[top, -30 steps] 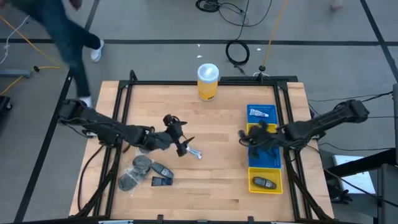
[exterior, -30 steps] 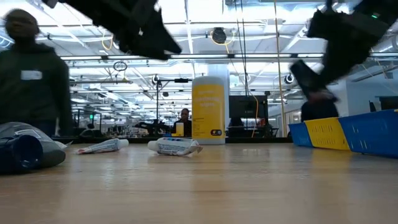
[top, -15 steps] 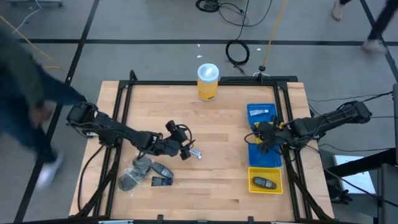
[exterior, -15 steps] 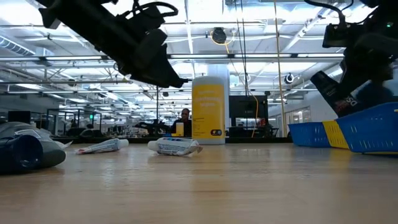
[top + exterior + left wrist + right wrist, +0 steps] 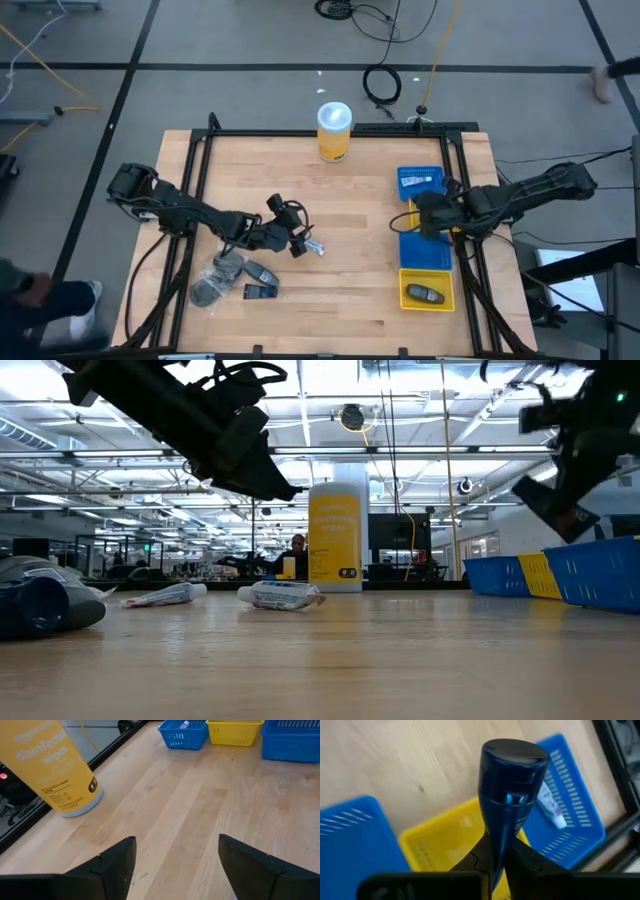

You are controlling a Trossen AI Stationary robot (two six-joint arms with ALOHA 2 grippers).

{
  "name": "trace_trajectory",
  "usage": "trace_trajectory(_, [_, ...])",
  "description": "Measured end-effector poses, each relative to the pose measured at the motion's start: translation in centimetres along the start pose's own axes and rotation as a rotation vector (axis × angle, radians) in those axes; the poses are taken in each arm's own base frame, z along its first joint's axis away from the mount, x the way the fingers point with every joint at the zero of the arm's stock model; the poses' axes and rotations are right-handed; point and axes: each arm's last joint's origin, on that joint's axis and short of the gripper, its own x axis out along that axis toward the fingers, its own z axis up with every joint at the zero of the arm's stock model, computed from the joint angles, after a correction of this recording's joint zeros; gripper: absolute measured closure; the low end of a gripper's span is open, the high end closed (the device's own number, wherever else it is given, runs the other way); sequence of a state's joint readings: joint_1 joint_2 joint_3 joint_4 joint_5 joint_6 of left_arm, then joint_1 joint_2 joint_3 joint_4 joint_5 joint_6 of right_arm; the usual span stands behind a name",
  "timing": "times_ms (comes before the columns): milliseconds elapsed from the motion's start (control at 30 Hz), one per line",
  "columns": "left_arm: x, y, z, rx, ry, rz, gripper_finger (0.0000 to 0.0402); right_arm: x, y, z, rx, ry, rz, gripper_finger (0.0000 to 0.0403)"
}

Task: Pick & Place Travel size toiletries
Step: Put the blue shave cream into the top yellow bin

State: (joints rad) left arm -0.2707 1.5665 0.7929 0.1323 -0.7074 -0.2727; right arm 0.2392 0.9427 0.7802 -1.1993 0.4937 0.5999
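A dark blue tube [image 5: 507,795] with a broad round cap is pinched between the fingers of the right gripper [image 5: 501,851]; in the right wrist view it is seen held above a yellow basket [image 5: 445,840], with blue baskets on either side. In the farther blue basket [image 5: 570,805] a small white tube [image 5: 550,802] with blue marks is lying. From the high view the right gripper [image 5: 428,212] is placed over the row of baskets at the table's right edge, but the held tube can barely be made out there, being covered by the arm. A dark oblong item [image 5: 424,293] is seen in the nearest yellow basket [image 5: 445,297].

The left gripper [image 5: 297,238] is spread open near the table's middle, nothing being seen between its fingers [image 5: 112,865] in the left wrist view. Just beside it a small white-silver tube [image 5: 314,246] lies on the wood; part of it is hidden by the gripper from above. A cluster of dark grey items [image 5: 232,277] is gathered near the table's front left; their separate shapes are hard to tell apart. In the low view two tubes [image 5: 282,595] are seen lying flat, and the cluster is cut off at the picture's edge. The yellow canister of disinfecting wipes [image 5: 334,131] stands at the far edge. A person's shoe and leg [image 5: 60,305] are partly cut off beside the table.
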Motion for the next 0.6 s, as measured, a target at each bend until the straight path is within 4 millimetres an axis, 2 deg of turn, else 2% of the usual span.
trace_trajectory(167, [0.0, 0.0, 0.0, 0.0, 0.0, -0.001, 0.0141, 2.6, 1.4, 0.8, -0.068, 0.069, -0.05, 0.0381])
trace_trajectory(333, [0.0, 0.0, 0.0, 0.0, 0.001, -0.003, 0.0143, 4.2, 2.7, 2.1, -0.107, 0.055, -0.043, 0.0377])
trace_trajectory(600, [0.0, 0.0, 0.0, 0.002, 0.003, -0.002, 0.0136, 3.5, 2.4, 2.3, -0.075, -0.019, -0.008, 0.0376])
